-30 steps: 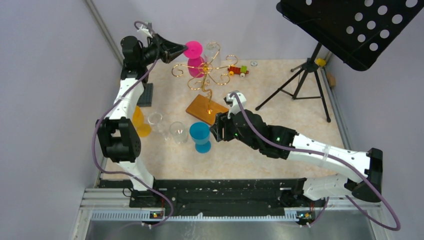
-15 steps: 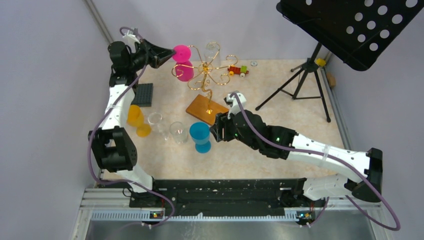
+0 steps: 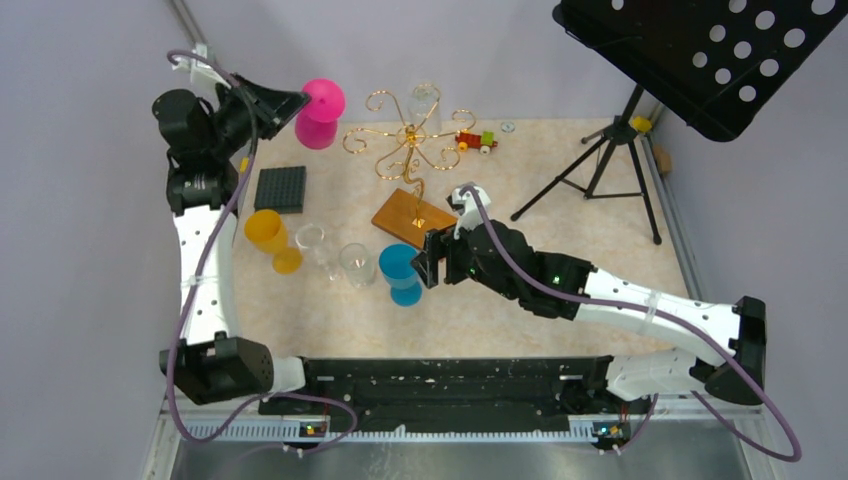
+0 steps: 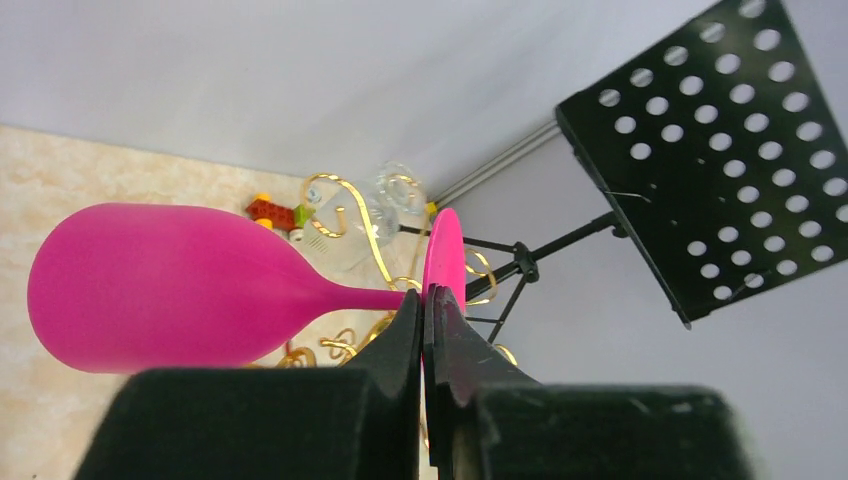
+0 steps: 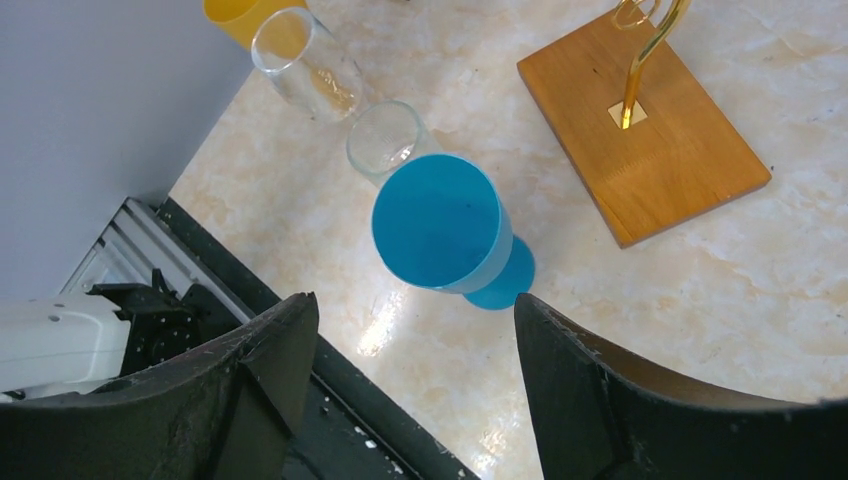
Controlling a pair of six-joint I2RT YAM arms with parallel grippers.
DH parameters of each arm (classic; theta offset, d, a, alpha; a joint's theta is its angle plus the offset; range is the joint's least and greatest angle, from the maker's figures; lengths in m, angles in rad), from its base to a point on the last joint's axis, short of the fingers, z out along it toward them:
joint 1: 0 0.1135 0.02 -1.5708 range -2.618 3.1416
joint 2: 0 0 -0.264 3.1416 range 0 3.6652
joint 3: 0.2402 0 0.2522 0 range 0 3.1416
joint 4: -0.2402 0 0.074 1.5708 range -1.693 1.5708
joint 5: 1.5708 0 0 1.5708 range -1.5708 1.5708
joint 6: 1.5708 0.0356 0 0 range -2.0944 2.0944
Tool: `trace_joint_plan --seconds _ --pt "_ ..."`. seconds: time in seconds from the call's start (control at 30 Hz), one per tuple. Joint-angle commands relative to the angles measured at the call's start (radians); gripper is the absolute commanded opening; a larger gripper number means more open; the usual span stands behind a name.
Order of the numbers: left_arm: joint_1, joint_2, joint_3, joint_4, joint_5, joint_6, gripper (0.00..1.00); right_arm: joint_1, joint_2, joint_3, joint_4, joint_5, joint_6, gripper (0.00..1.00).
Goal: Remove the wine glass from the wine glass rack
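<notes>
Pale marbled tabletop, enclosed by plain grey walls, forms the work area. Above its rear left corner is the pink wine glass (image 3: 320, 112), carried in the air. It is apart from the wine glass rack (image 3: 410, 140) and to the left of it, with no curled arm touching it. The left gripper (image 3: 290, 103) holds the glass, fingers pinched on the stem just beside the foot disc. The glass appears inverted, foot uppermost. Removal from the rack is judged complete, and the step in hand is carrying and setting down. Maintain the pinch on the thin stem, since the bowl hangs far out from the grip and may swing. Rotate the wrist slowly to bring the foot downward, then lower over a bare patch. Avoid the black studded plate (image 3: 279, 188) and the yellow glass (image 3: 268, 235) directly below the arm. What appears to be a clear glass (image 3: 424, 95) hangs on the far side of the rack. The right gripper (image 3: 432, 262) hovers beside the wooden base (image 3: 415, 218), fingers spread and holding nothing, just above the blue glass (image 3: 401, 272). Two clear tumblers (image 3: 355, 262) stand to its left. A toy train (image 3: 476, 142) and a black music stand (image 3: 700, 50) occupy the rear right.
</notes>
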Motion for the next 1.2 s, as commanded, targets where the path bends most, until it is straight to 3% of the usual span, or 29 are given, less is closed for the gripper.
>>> trace_joint_plan --seconds 0.0,0.07,0.17,0.27,0.4,0.57,0.73,0.97,1.17 --pt "0.0 -0.073 0.055 0.013 0.036 0.007 0.0 -0.007 -0.054 -0.025 0.079 -0.021 0.0 0.73" --pt "0.0 -0.098 0.044 0.106 0.089 -0.081 0.0 -0.007 -0.076 -0.037 0.105 -0.026 0.003 0.73" --pt "-0.001 -0.134 -0.023 0.442 0.215 -0.328 0.0 -0.007 -0.105 -0.034 0.124 -0.03 -0.013 0.72" --pt "-0.003 -0.167 -0.087 0.717 0.25 -0.572 0.0 -0.006 -0.134 -0.039 0.153 -0.018 -0.031 0.72" --pt "-0.02 -0.204 -0.131 0.83 0.246 -0.714 0.0 -0.006 -0.171 -0.048 0.193 0.02 -0.073 0.72" --pt "-0.133 -0.198 -0.177 1.078 0.188 -0.971 0.0 -0.02 -0.192 -0.012 0.24 0.043 -0.235 0.73" --pt "-0.252 -0.184 -0.205 1.123 0.131 -1.027 0.0 -0.175 -0.222 0.002 0.326 -0.175 -0.225 0.73" --pt "-0.284 -0.186 -0.276 1.138 0.055 -1.105 0.0 -0.51 -0.309 -0.128 0.696 -0.608 0.04 0.74" --pt "-0.323 -0.16 -0.315 1.199 0.017 -1.197 0.0 -0.636 -0.273 -0.173 0.982 -0.806 0.304 0.74"
